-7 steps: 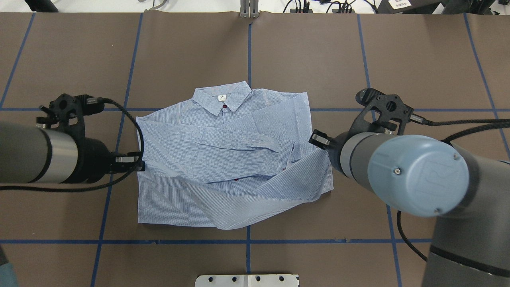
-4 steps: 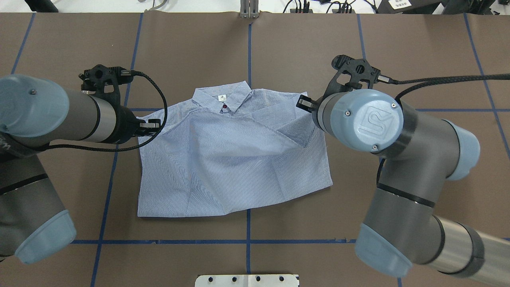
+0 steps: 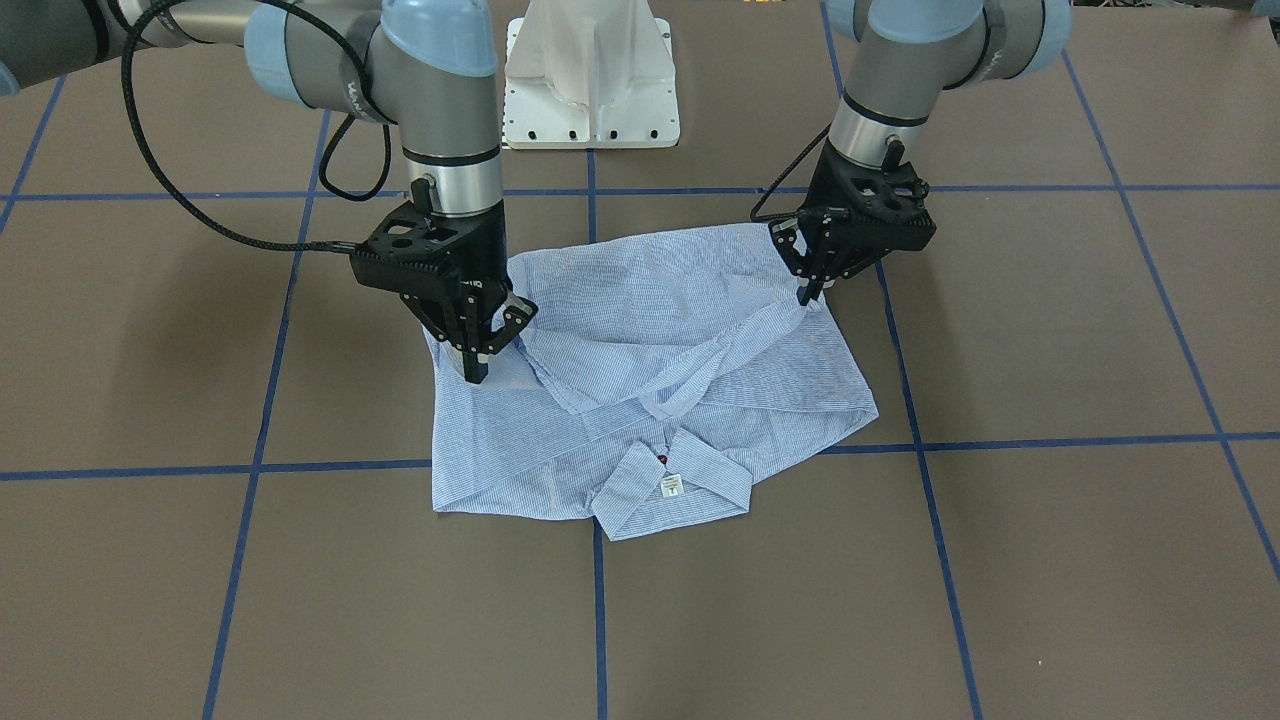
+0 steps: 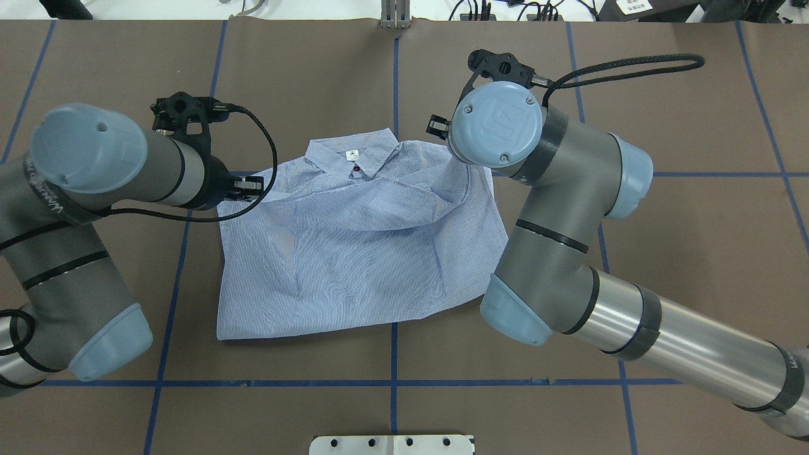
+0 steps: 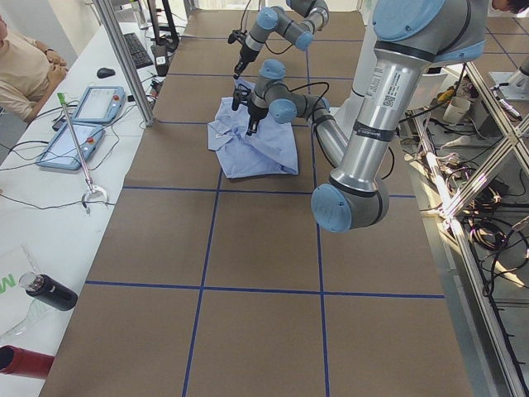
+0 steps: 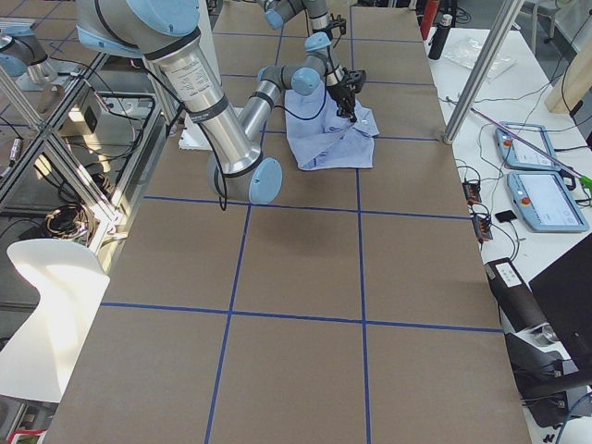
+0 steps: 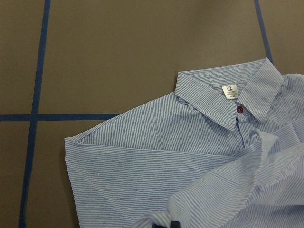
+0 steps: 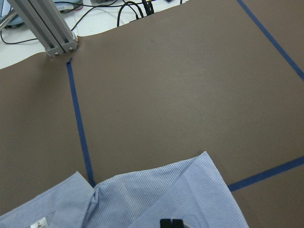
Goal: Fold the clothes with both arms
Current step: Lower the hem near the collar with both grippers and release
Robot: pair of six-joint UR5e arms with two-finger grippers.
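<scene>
In the front-facing view, my left end effector (image 3: 806,292) and right end effector (image 3: 474,368) are each pinched closed on the shirt (image 3: 700,400), which lies mid-surface (image 3: 1000,560). In the overhead view, the shirt runs near to far with its collar (image 4: 379,151) at the far end. The white label (image 4: 352,154) is unreadable.

- I see the shirt (image 3: 690,300) as thin woven cloth, soft and creased.
- The table cover (image 3: 1050,600) looks like matt brown paper, crossed by blue tape (image 3: 1050,440).
- On the left arm (image 4: 126,167) and right arm (image 4: 569,164) I read matt grey tubing, brushed silver metal and smooth blue caps.
- The left gripper (image 3: 803,297) and right gripper (image 3: 474,375) are matt black plastic.
</scene>
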